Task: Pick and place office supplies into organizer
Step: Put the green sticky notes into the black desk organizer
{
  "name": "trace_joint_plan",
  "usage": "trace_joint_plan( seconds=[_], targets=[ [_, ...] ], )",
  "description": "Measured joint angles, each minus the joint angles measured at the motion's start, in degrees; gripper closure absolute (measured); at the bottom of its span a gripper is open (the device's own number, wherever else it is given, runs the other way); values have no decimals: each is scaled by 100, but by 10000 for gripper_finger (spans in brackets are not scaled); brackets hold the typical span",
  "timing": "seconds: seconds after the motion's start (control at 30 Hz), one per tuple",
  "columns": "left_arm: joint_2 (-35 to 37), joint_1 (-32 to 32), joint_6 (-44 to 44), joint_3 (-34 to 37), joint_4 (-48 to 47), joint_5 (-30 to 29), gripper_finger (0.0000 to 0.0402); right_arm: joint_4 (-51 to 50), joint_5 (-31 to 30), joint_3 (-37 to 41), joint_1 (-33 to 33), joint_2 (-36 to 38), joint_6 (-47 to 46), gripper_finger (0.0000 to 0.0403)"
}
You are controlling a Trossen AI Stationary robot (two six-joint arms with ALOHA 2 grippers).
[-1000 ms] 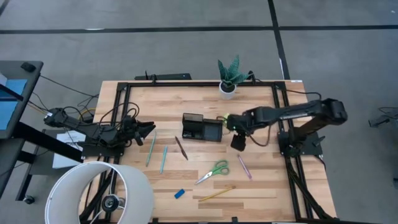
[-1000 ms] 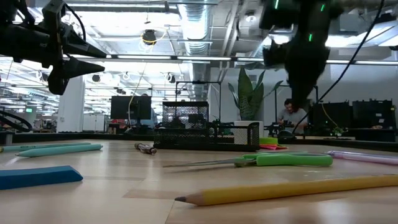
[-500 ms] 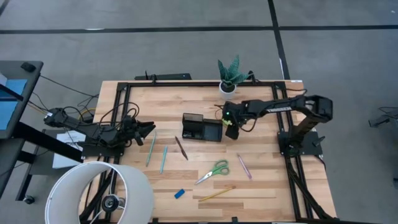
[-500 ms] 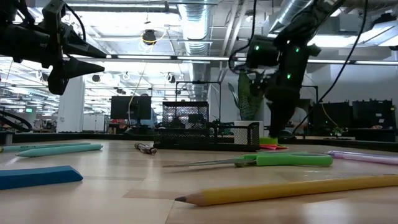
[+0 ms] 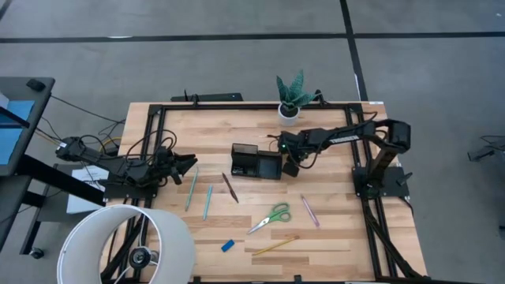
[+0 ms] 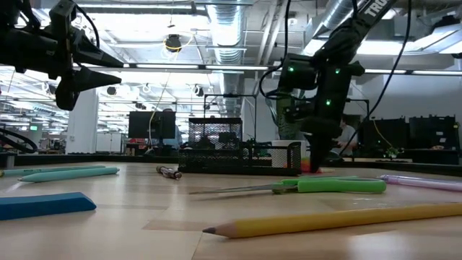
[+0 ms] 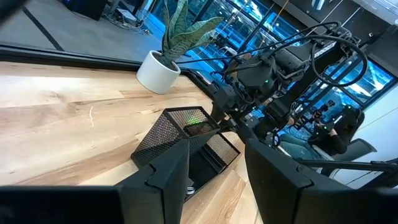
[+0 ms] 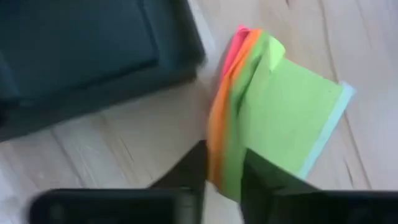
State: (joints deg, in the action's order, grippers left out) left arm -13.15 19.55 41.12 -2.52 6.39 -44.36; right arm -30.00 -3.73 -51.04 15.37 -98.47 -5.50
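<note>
Two arms over the counter (image 5: pixel 331 221). Right end effector (image 8: pixel 222 171) is down at the organizer's (image 5: pixel 256 162) end nearest the right arm's base, fingers (image 8: pixel 186 168) pinched on the edge of the sticky-note pad (image 8: pixel 273 112); the pad's green, orange and pink layers fan out between the fingers, its far part still low over the wood, just beside the organizer wall.

Left end effector (image 5: pixel 189 162) hangs well apart on the organizer's other side, fingers (image 7: pixel 165 168) spread with nothing between them, pointing at the organizer.

Largest to smallest around the right end effector:
- white drum-shaped rim (image 5: pixel 126 244), far off past the left arm
- potted plant (image 5: pixel 290 99), near, toward the counter's back edge
- organizer, touching distance, mesh walls
- scissors (image 5: pixel 271 216), toward the front edge
- two teal pens (image 5: pixel 192 189), beyond the organizer near the left end effector
- brown pen (image 5: pixel 230 187), near the organizer's front corner
- pink pen (image 5: pixel 310 211), beside the scissors
- pencil (image 5: pixel 274 245), front edge
- eraser (image 5: pixel 227 245), next to the pencil
</note>
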Motion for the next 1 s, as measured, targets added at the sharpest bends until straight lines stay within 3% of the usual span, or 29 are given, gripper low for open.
trace_joint_plan(
  seconds=[0.07,0.27,0.47,0.57,0.7,1.0],
  targets=[
    [1,1,21,0,0,-1,252,-386,44,24,-7,158,-201,388],
    [0,2,48,0,10,-2,252,-1394,-298,43,-279,1142,-534,396],
    [1,1,260,0,90,25,252,-278,-170,39,-822,2346,-414,396],
    [1,1,286,0,90,55,252,529,-133,27,-1150,2619,379,398],
    [0,0,286,0,90,53,252,1141,-304,25,-1463,2505,979,397],
    [2,0,280,0,83,59,252,1179,-462,25,-1529,1331,943,396]
  ],
)
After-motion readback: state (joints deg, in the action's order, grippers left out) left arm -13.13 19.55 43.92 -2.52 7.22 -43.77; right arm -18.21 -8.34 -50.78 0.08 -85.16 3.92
